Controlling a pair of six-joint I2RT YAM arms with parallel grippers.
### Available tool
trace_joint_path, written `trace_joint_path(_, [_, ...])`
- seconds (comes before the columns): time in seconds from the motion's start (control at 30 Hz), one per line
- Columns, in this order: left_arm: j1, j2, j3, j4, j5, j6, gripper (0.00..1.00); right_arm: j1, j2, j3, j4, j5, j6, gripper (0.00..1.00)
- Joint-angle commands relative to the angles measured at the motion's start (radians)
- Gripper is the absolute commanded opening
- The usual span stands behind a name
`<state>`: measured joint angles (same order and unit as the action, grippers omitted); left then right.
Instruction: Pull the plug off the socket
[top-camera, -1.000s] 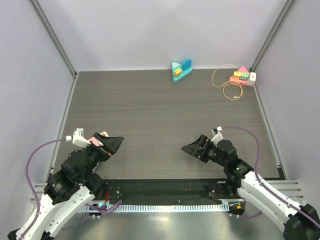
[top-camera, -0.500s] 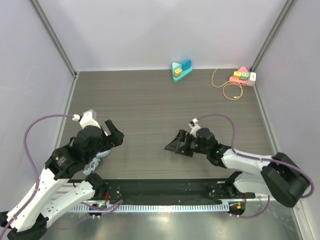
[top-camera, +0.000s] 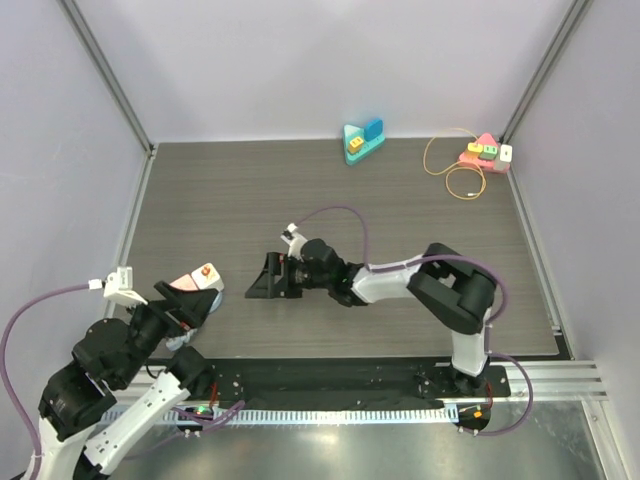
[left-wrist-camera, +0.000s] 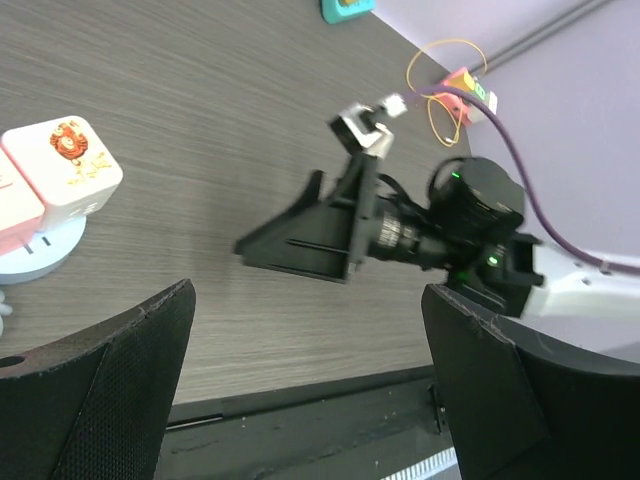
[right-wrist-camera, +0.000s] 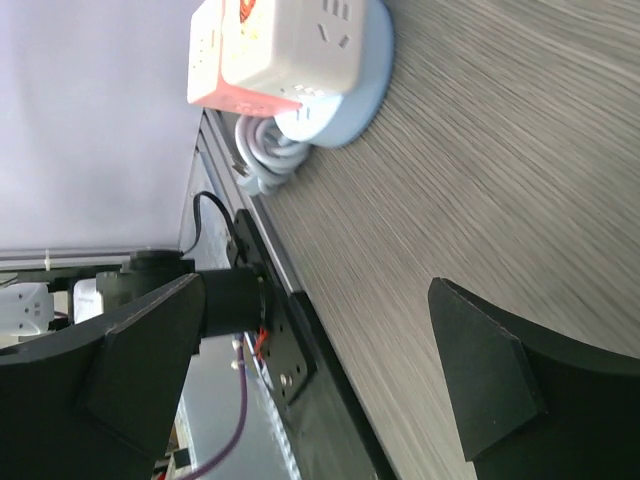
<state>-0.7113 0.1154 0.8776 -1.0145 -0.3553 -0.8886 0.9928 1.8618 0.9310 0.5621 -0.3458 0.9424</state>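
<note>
The socket (top-camera: 193, 282) is a pink and white cube on a round light-blue base at the near left of the table. It shows in the left wrist view (left-wrist-camera: 40, 205) and the right wrist view (right-wrist-camera: 300, 60). Its white part has an orange emblem (left-wrist-camera: 64, 166) on it. My left gripper (top-camera: 192, 305) is open and empty just near of the socket, which lies left of its left finger (left-wrist-camera: 110, 390). My right gripper (top-camera: 258, 285) is open and empty, reaching left, a short way right of the socket.
A coiled white cord (right-wrist-camera: 262, 160) lies beside the socket base. A teal block with blue and yellow pieces (top-camera: 362, 142) stands at the back. A pink socket (top-camera: 483, 153) with a looped yellow cable (top-camera: 452, 170) lies at the back right. The black rail (top-camera: 330, 375) runs along the near edge.
My right arm has stretched far left across the table toward the socket. My left arm has drawn back and left, its gripper now just near of the socket.
</note>
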Motion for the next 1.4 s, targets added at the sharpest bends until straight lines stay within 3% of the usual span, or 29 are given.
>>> trace_joint_path(0.0, [-0.001, 0.046, 0.060, -0.018, 0.076, 0.085, 0.95, 0.026, 0.084, 0.135, 0.076, -0.033, 0.002, 1.00])
trace_joint_path(0.17, [-0.001, 0.070, 0.057, -0.049, 0.124, 0.089, 0.95, 0.052, 0.191, 0.271, 0.019, -0.004, 0.004, 1.00])
trace_joint_path(0.43, [-0.001, 0.000, -0.072, 0.060, 0.193, -0.058, 0.95, 0.060, 0.333, 0.379, 0.120, 0.041, 0.113, 1.00])
trace_joint_path(0.77, [-0.001, -0.020, 0.001, -0.024, 0.139, -0.055, 0.95, 0.067, 0.416, 0.451, 0.163, 0.079, 0.157, 1.00])
trace_joint_path(0.9, [-0.001, -0.014, 0.058, -0.061, 0.044, 0.025, 0.97, 0.067, 0.428, 0.473, 0.160, 0.076, 0.159, 0.99])
trace_joint_path(1.1, [-0.001, 0.053, 0.152, -0.104, 0.033, 0.080, 0.98, 0.067, 0.473, 0.514, 0.182, 0.067, 0.185, 0.95])
trace_joint_path(1.37, [-0.002, 0.026, 0.123, -0.081, 0.050, 0.062, 0.98, 0.067, 0.500, 0.571, 0.157, 0.054, 0.187, 0.85])
